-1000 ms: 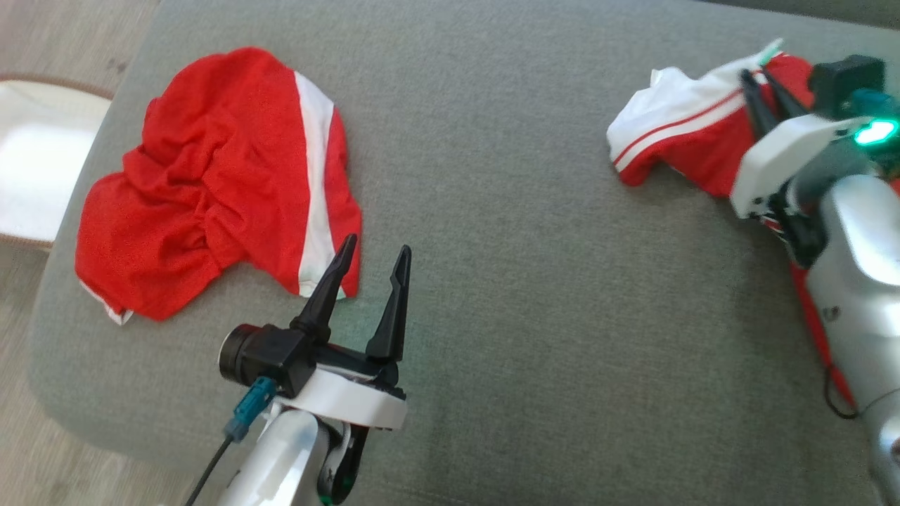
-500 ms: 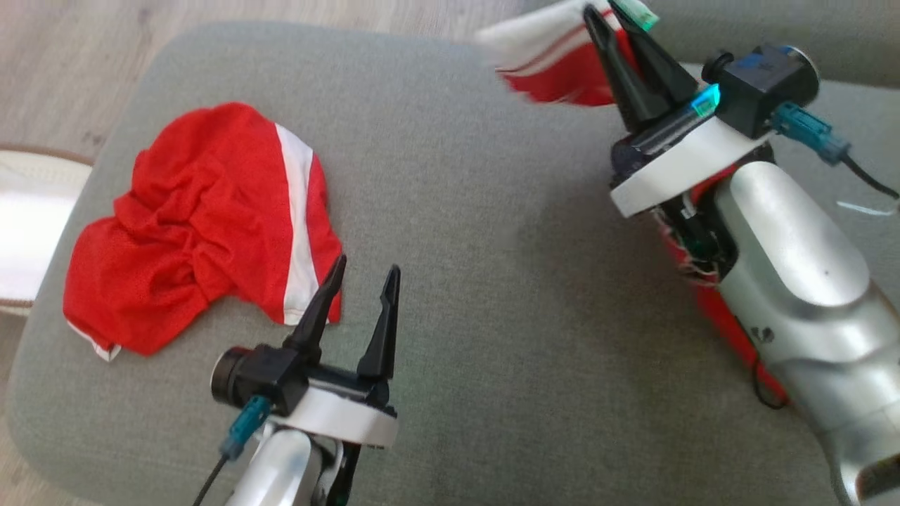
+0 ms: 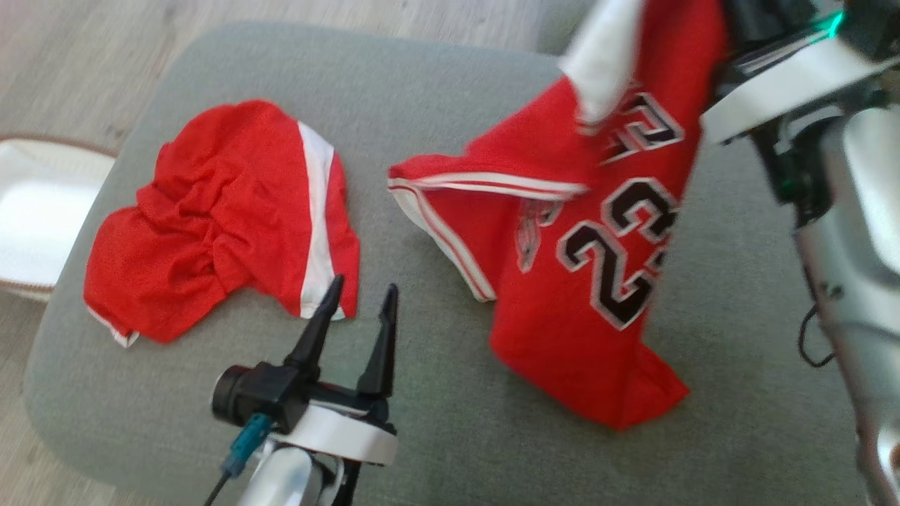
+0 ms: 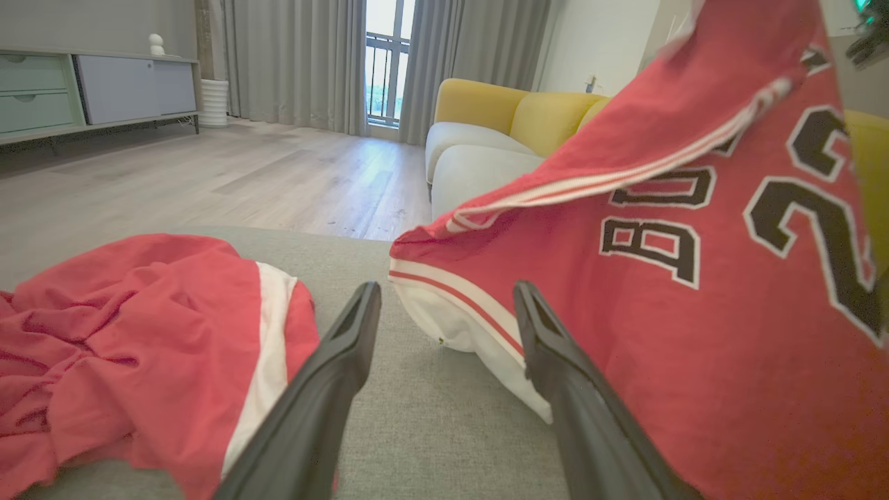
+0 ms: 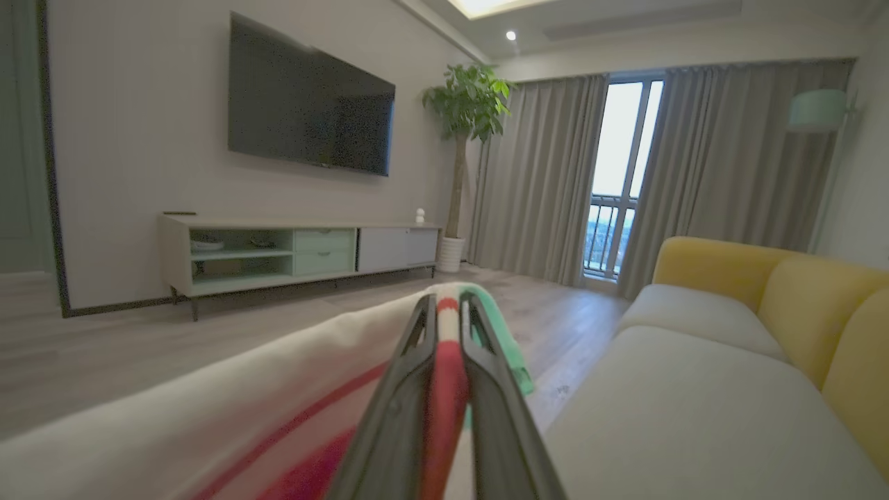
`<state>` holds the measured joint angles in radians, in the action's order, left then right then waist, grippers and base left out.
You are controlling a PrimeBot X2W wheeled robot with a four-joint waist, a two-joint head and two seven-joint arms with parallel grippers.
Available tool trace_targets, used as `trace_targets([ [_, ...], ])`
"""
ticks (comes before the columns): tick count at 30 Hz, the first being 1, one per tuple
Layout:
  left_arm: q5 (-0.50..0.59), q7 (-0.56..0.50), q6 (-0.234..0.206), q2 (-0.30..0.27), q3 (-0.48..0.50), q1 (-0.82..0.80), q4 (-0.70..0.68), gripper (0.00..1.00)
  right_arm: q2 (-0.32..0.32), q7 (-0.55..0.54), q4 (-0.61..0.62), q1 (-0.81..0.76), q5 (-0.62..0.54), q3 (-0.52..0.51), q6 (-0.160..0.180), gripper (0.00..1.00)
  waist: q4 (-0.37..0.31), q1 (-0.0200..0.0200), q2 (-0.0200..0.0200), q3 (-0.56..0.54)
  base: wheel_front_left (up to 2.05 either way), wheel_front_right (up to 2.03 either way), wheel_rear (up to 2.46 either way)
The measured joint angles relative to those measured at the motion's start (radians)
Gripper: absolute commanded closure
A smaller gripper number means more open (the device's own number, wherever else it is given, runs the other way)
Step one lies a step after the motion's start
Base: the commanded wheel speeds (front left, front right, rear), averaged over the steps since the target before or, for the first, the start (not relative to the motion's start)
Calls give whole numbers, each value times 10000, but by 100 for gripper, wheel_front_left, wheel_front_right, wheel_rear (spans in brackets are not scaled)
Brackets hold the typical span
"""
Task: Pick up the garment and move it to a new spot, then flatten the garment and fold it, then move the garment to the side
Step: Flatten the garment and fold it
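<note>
The garment (image 3: 590, 281) is a red jersey with white trim and black numbers. It hangs from my right gripper (image 3: 738, 21) at the top right, and its lower end rests on the grey cushion (image 3: 436, 105). In the right wrist view, my right gripper (image 5: 448, 302) is shut on a red and white fold of the garment (image 5: 444, 375). My left gripper (image 3: 363, 287) stands open and holds nothing at the lower left, just above the cushion. In the left wrist view, the garment (image 4: 694, 312) hangs to the right of my left gripper (image 4: 446, 292).
A second red garment with a white stripe (image 3: 218, 218) lies crumpled on the cushion's left part, close to my left fingertips. A white object with a brown rim (image 3: 35, 211) sits on the wooden floor at far left. A yellow sofa (image 4: 486, 111) stands beyond the cushion.
My right gripper has risen with the garment, which has unfurled from a bunched heap and now hangs toward the cushion's middle. The head camera has shifted. My left gripper has stayed open in place.
</note>
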<state>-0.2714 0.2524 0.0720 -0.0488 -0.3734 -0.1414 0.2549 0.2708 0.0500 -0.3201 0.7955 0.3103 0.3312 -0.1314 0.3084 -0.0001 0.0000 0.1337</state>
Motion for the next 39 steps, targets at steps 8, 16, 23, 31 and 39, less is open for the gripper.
trace_targets([
  [8, -226, 0, 104, 10, -663, -697, 13, 0, 305, -673, -4805, 2221, -1749, -2113, 0, 0, 603, 2, 0, 880, 0, 0, 0],
  [16, -546, 0, -46, 10, -876, -863, 10, 0, 522, -537, -7530, 3390, -4274, -3611, 0, 0, 1048, 3, 0, 1466, 0, 0, 0],
  [23, -516, 0, -107, 15, -665, -985, 10, 0, -539, 1200, -7875, 3327, -4351, -3628, 0, 0, 536, 1, 0, 1263, 0, 0, 0],
  [31, -278, 0, -104, 13, -23, -903, -107, 0, -1181, 1981, -6844, 1794, -3354, -2955, 0, 0, -326, 0, 0, 516, 0, 0, 0],
  [39, -236, 0, -105, 13, 297, -225, -290, 0, -1346, 2015, -3912, -1220, -2487, -2915, 0, 0, -1125, -2, 0, -375, 0, 0, 0],
])
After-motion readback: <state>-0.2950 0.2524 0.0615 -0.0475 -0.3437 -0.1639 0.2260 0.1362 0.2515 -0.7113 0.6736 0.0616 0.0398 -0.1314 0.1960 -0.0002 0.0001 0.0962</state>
